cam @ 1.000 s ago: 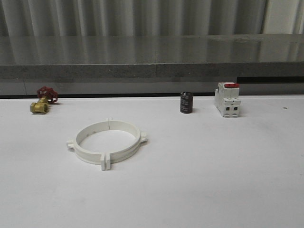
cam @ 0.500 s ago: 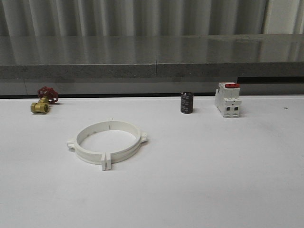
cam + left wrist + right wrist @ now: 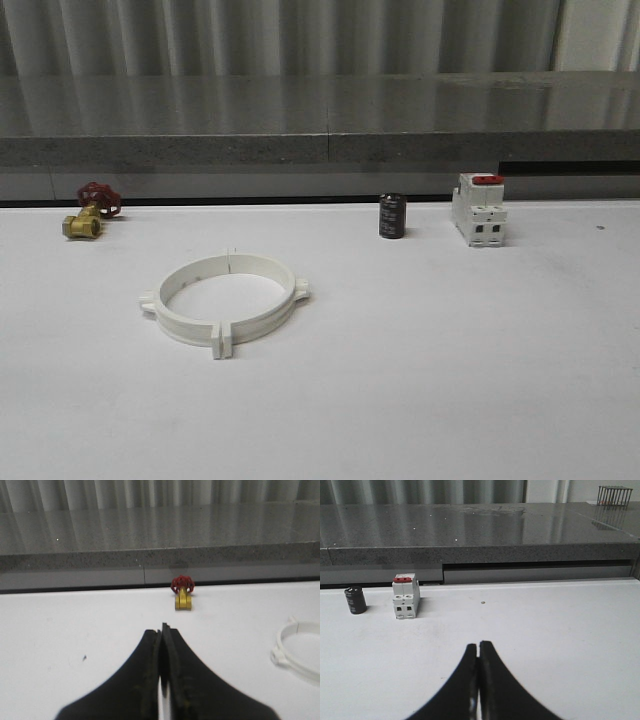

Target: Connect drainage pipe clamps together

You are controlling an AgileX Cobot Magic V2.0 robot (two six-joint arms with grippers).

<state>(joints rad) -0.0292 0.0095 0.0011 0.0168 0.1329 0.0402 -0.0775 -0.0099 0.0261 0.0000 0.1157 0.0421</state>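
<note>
Left tool (image 3: 163,630): fingers pressed together, nothing between them, held well above bare counter (image 3: 450,350). Straight beyond its tips I see the brass valve with the red handwheel (image 3: 182,593), well apart from the tool, near the counter's far edge. Part of the white ring shows at the side of the left wrist view, clear of the fingers.

Right tool (image 3: 479,647): fingers also pressed together, holding nothing, over open counter. From its wrist view I see the white switch block with the red top (image 3: 404,597) and, just beside it, the dark cylinder (image 3: 355,600), both upright at the back of the counter and well away from the tool.

Drainage pipe clamps (image 3: 223,298): in the front view the two white half-rings lie flat on the counter, left of centre, set end to end as a closed ring. End tabs meet at the near side and at the far side; I can see a thin seam at each joint. Whether they are actually latched or just butted together, I can't tell. Small lugs stick out at the ring's left and right sides.

The valve (image 3: 90,210) is behind and left of the ring. The cylinder (image 3: 392,216) and switch block (image 3: 478,209) sit behind and right of it, all apart from it.
</note>
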